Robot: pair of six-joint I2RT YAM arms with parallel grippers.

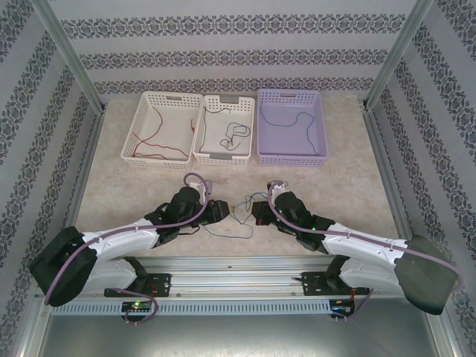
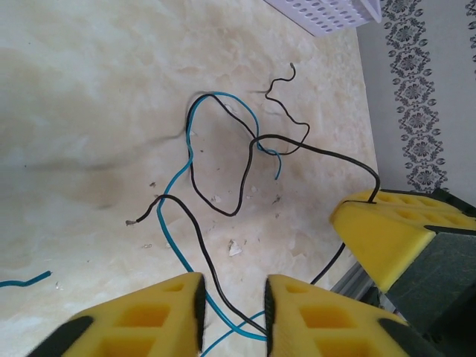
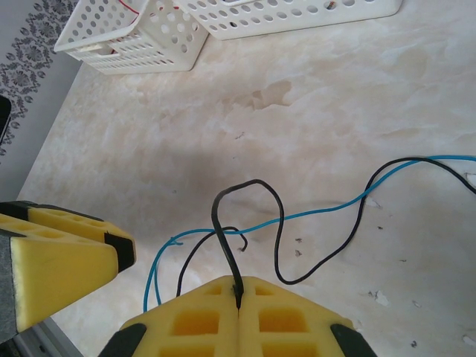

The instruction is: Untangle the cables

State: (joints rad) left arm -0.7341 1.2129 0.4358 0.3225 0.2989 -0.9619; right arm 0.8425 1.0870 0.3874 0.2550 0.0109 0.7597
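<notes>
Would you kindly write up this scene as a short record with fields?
right gripper: shut on the black cable
left gripper: open, a black strand and the blue cable run through its gap
tangle: black and blue crossed on the table between the arms
baskets: white basket holding the red cable, second white basket, lavender basket

A thin black cable [image 2: 232,214] and a thin blue cable [image 2: 169,239] lie loosely crossed and looped on the surface [image 1: 357,193], toward its 6 o'clock edge. One black strand arches upright, pinched in the closed right claw [image 3: 238,286].
</notes>
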